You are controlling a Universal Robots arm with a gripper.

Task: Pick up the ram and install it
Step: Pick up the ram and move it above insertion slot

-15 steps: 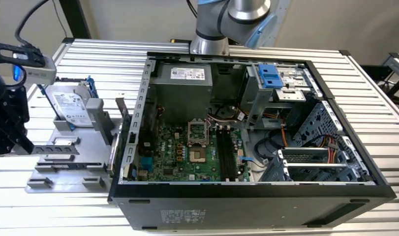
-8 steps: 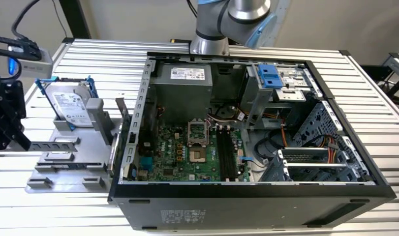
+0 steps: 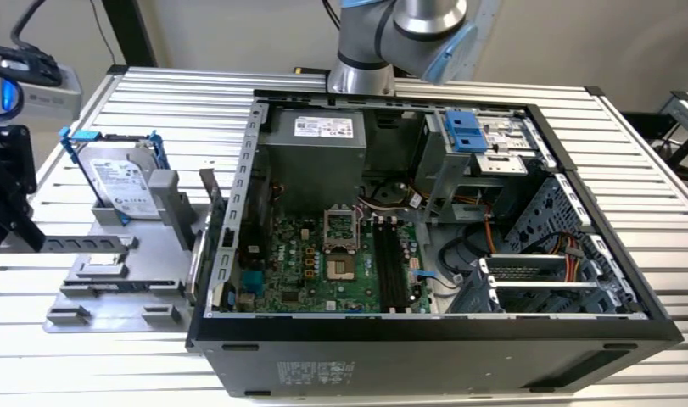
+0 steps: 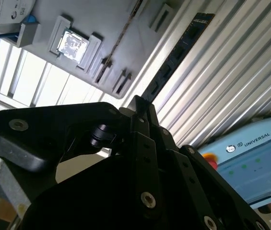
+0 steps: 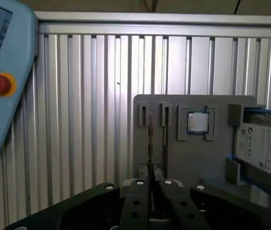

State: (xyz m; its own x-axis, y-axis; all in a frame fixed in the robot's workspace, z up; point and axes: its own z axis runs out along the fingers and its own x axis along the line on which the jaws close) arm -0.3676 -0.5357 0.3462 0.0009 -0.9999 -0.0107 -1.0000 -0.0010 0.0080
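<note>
Dark blue and thin, the ram [image 4: 176, 55] sticks straight out from the gripper [image 4: 141, 103] in the second wrist view. The jaws are pressed close on one end of it and pinch it tight. The rest of the stick hangs in the air above the ribbed metal bench [image 4: 231, 72]. Beside it is the grey holder [image 4: 121, 28], and the square silver processor chip [image 4: 73, 43] sits in its own pocket there.

In the first wrist view the ram is seen from its thin edge, a fine line running up from between the jaws. The holder's two narrow slots [image 5: 145, 115] lie behind it, near the processor chip. The hard drive [image 5: 262, 148] with its blue frame rests at one side of the holder. A blue teach pendant [image 5: 1, 57] with a red button lies on the bench at the other side.

In the exterior view the gripper is far over at the exterior view's left, near the holder. The open computer case [image 3: 434, 343] stands well apart from it. Inside, the motherboard [image 3: 299, 271] shows its long black slots [image 3: 391, 263], and no stick seems to stand in them.

So the picking up looks done. The carry to the case and the push into a slot are not yet done.
</note>
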